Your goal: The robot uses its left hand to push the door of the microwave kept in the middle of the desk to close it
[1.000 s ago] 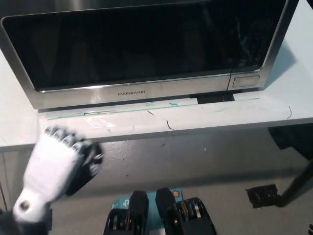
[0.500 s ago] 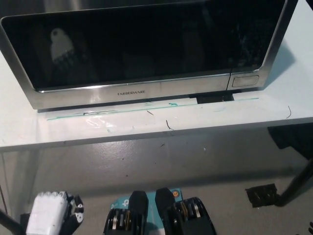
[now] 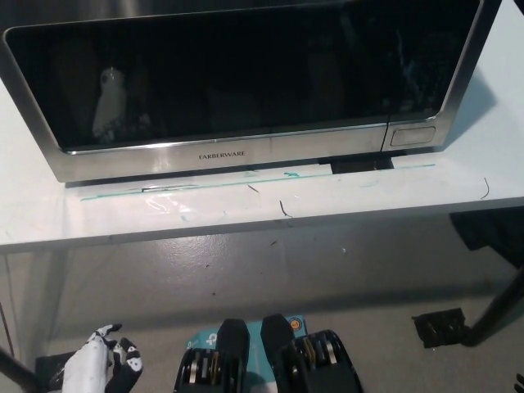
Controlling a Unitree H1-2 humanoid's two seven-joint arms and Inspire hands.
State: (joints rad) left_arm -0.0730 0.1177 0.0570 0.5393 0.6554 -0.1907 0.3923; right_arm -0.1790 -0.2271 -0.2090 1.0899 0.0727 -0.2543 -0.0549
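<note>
One white left hand (image 3: 92, 368) is seen low at the lower left, nothing held or touched; its fingers are partly open. The stainless-steel, dark-glass microwave (image 3: 237, 82) sits door-shut on the white desk (image 3: 246, 209).

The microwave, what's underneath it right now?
The microwave sits on the white desk. A flat piece of black tape shows under its front right edge; everything further beneath is hidden by the body.
</note>
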